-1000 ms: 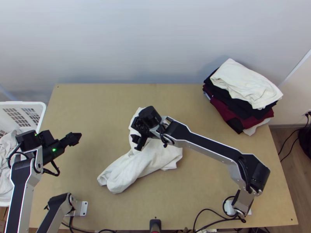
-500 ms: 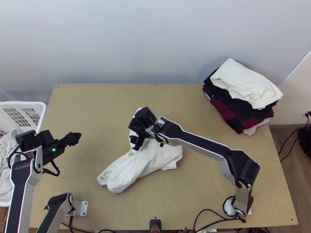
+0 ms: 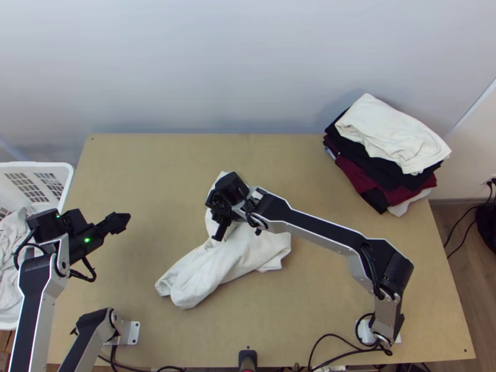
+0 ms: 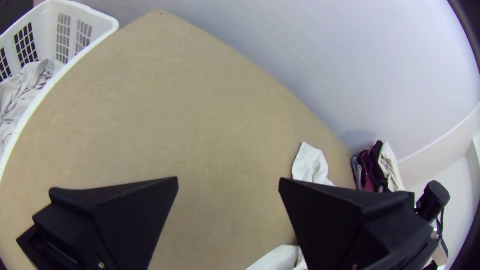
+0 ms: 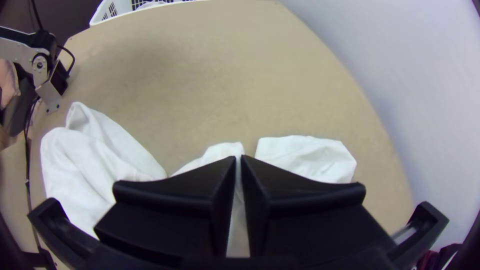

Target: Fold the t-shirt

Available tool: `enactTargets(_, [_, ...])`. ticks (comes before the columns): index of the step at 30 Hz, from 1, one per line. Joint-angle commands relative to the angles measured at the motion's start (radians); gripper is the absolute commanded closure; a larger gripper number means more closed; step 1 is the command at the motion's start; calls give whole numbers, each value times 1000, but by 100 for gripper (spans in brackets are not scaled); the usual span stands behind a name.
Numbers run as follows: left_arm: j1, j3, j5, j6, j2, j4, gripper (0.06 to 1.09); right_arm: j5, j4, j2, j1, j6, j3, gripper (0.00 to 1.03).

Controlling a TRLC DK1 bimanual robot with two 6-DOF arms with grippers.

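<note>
A white t-shirt (image 3: 198, 279) lies bunched on the middle of the table, one part stretching towards the near left, another towards the back. Over its back part is my right gripper (image 3: 219, 227); in the right wrist view, this gripper (image 5: 238, 159) is shut on a raised fold of the shirt (image 5: 90, 160), the fingers almost together. Away to the shirt's left, above bare table, my left gripper (image 3: 126, 218) holds nothing. The left wrist view has that gripper (image 4: 228, 182) open, with parts of the shirt (image 4: 311, 164) farther off.
A stack of folded clothes (image 3: 394, 136), white on top, sits at the table's back right. The white basket (image 3: 53, 166) with light cloth inside stands off the left edge. Bare table lies between the left gripper and the shirt. The right arm spans the table's right half.
My right gripper has shifted slightly left over the shirt, and it has come down a little. The left arm and the rest of the shirt look unmoved.
</note>
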Motion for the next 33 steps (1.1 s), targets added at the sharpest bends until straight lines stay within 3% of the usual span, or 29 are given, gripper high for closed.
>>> enactTargets(1, [8,-28,8,-19,-6,8,11,11,6,-32,-12,-21,-37,99])
enactTargets(11, [5,-26,8,-16,-13,6,11,66,141,-86,-27,3,-81,100])
enactTargets(18, [-40,-37,9,132,-41,-24,11,71,141,-108,-56,34,-72,100])
enactTargets(29, [-111,-61,8,719,-26,-305,11,79,141,-143,-94,48,-83,100])
enactTargets(33, [-107,-48,5,806,-9,-337,11,79,141,-163,-128,60,-81,100])
